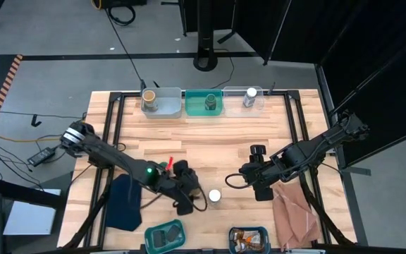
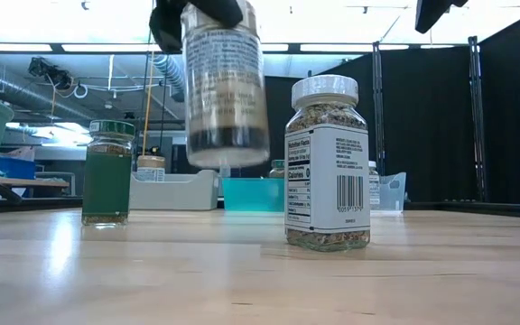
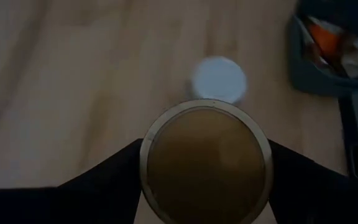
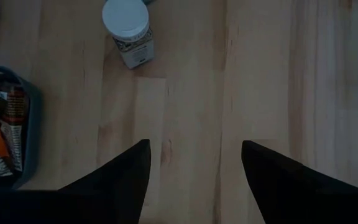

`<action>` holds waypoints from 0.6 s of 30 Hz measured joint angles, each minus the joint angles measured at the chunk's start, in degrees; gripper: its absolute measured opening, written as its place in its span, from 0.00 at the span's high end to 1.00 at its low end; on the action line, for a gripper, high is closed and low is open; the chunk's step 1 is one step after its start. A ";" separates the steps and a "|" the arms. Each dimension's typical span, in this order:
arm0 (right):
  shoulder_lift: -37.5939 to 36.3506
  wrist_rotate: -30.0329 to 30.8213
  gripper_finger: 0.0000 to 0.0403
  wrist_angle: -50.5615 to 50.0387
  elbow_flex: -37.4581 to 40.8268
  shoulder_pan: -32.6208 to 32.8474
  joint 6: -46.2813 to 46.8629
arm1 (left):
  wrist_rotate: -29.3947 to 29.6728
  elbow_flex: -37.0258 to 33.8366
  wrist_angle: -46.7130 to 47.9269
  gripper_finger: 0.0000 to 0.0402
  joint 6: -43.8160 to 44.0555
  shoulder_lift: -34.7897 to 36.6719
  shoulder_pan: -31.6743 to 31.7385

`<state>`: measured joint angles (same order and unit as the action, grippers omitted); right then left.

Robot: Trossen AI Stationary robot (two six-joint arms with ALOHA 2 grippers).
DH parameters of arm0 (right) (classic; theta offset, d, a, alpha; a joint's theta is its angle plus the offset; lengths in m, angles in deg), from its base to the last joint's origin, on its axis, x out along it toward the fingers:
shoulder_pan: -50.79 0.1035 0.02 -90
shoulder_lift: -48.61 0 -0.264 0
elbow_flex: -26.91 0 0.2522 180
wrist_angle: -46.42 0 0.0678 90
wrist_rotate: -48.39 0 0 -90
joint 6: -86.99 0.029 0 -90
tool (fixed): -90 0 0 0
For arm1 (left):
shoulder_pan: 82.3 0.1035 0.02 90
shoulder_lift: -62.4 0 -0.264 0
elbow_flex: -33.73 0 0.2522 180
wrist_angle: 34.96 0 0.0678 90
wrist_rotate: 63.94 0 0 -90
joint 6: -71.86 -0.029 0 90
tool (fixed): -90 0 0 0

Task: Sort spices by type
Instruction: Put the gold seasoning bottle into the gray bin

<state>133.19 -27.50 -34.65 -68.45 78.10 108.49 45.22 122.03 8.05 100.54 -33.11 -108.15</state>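
Note:
My left gripper point(image 1: 187, 189) is shut on a tan-topped spice jar point(image 3: 205, 163), which hangs above the table in the low view point(image 2: 227, 86). Just beyond it a white-topped jar point(image 1: 215, 195) stands on its base on the wood point(image 2: 327, 162). A green-topped jar point(image 2: 108, 171) stands on the table farther left in the low view. My right gripper point(image 4: 194, 168) hovers open over bare wood to the right of the white-topped jar point(image 4: 127, 28), touching nothing. My left gripper pinches the tan-topped jar between its two fingers point(image 3: 114, 174), one on each side of the jar's upper part just under the lid point(image 3: 205, 124). The fingers come slanting down from above. The jar hangs nearly upright, its base point(image 2: 228, 155) lifted clear of the table.
Along the far edge stand a grey bin point(image 1: 162, 106), a green bin point(image 1: 196, 107) and a clear bin point(image 1: 238, 104), each with a jar inside. Two dark bins point(image 1: 162, 229) point(image 1: 249, 231) sit at the near edge. A dark blue cloth point(image 1: 125, 201) and a pinkish-brown cloth point(image 1: 291, 212) lie beside them.

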 joint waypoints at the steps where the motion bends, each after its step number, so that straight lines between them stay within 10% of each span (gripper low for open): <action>1: 0.00 0.07 0.36 0.00 0.00 0.00 0.00 | 0.97 0.00 0.90 0.33 0.54 1.01 0.26; 18: 0.00 3.11 0.36 0.22 0.00 -0.07 0.00 | 15.10 0.02 14.46 0.32 13.38 14.32 8.05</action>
<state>133.19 -24.39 -34.43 -68.45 78.03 108.49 60.32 122.05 22.50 113.93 -18.79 -100.10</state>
